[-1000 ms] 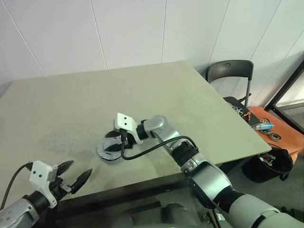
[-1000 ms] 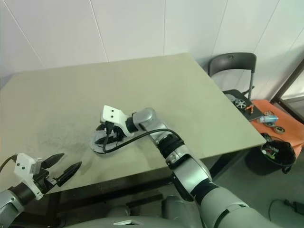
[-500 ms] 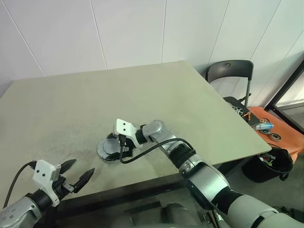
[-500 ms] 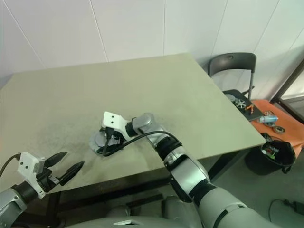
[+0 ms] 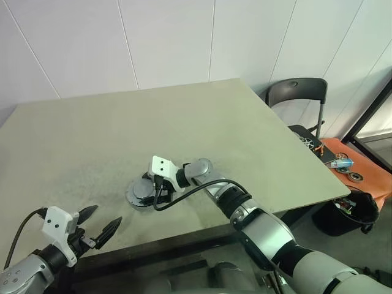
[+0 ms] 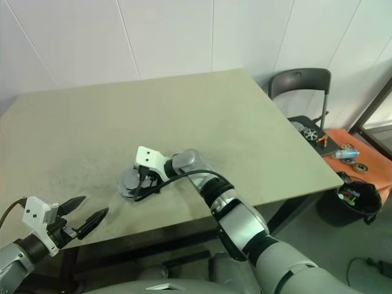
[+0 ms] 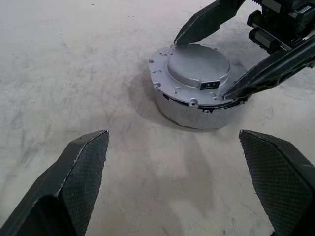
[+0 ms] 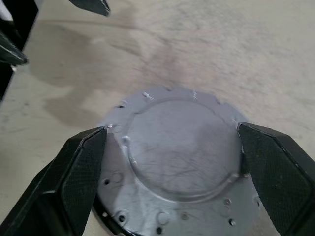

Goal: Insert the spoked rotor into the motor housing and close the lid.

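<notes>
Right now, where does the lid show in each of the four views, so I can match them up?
Left eye view: lid, near table edge, beside right gripper.
Right eye view: same spot.
Left wrist view: upper centre, between right gripper's fingers.
Right wrist view: lower centre.
Shared landmark: right gripper straddling it.

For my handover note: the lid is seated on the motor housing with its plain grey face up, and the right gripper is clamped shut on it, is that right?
Not quite. The right gripper is open, its fingers straddling the lid, as the left wrist view shows. The lid does sit plain grey face up on the motor housing.
</notes>
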Tool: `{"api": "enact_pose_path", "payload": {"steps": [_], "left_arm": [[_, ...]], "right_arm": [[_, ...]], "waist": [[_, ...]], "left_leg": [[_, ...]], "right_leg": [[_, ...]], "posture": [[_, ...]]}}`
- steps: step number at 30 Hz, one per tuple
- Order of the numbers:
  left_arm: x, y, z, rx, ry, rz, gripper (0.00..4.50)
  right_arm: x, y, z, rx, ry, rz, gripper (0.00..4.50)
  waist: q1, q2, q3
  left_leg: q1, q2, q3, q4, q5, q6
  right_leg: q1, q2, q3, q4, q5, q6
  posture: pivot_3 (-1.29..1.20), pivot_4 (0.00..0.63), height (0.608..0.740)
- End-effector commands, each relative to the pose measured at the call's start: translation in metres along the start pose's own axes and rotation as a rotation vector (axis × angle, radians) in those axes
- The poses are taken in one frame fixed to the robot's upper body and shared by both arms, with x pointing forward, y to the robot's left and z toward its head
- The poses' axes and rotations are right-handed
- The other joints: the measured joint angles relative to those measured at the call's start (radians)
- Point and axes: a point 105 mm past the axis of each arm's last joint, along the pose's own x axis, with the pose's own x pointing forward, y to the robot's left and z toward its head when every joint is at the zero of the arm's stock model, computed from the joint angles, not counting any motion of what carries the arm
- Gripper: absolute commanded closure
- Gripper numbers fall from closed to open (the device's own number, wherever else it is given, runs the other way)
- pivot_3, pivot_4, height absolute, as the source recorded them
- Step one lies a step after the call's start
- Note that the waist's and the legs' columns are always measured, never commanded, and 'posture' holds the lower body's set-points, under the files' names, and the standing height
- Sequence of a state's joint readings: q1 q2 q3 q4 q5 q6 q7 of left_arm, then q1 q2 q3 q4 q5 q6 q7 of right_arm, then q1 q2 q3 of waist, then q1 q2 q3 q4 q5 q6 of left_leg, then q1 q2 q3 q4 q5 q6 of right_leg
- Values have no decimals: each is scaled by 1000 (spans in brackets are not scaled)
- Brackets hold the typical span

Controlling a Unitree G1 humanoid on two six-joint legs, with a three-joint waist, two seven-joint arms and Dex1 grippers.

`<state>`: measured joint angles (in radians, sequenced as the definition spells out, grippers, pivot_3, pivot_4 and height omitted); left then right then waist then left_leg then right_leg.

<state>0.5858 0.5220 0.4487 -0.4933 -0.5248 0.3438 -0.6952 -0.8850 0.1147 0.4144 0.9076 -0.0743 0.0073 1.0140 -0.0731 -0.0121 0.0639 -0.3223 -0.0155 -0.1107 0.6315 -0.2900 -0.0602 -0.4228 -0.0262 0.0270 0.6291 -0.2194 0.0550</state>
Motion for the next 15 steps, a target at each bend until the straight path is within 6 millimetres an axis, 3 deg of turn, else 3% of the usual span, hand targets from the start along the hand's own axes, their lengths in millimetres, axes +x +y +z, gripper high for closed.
{"api": "enact_pose_path", "payload": {"steps": [1,6,10,15], "left_arm": [[0,0,10,36,-28,-4,0],[1,1,10,37,-28,-3,0],[0,0,13,39,-31,0,0],[-1,-3,15,36,-31,-1,0]], "right_arm": [[5,-5,21,-6,-54,-20,49],[5,-4,13,-18,-18,-18,49],[4,-3,10,-21,-11,-8,959],[2,-3,23,-12,-55,18,1070]], "waist": [[0,0,0],[0,0,0],[0,0,0],[0,0,0]], "left_leg": [[0,0,0,0,0,0],[0,0,0,0,0,0],[0,0,0,0,0,0],[0,0,0,0,0,0]], "right_leg": [[0,0,0,0,0,0],[0,0,0,0,0,0],[0,0,0,0,0,0],[0,0,0,0,0,0]], "posture": [[0,0,740],[0,0,740],[0,0,740],[0,0,740]]}}
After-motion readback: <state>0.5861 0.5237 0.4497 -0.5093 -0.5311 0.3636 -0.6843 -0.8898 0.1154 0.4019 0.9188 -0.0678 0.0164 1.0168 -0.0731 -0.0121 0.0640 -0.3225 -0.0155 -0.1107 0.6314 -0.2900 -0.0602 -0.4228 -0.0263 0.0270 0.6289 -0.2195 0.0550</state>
